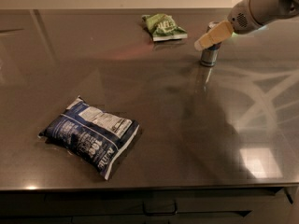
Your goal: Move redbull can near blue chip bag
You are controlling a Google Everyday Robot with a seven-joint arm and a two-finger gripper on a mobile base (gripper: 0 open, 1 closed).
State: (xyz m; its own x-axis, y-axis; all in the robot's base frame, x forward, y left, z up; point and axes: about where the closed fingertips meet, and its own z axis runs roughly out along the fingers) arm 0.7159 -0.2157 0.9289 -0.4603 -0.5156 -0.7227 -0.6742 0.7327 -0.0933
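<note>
End effector perhaps against upright redbull can on counter
</note>
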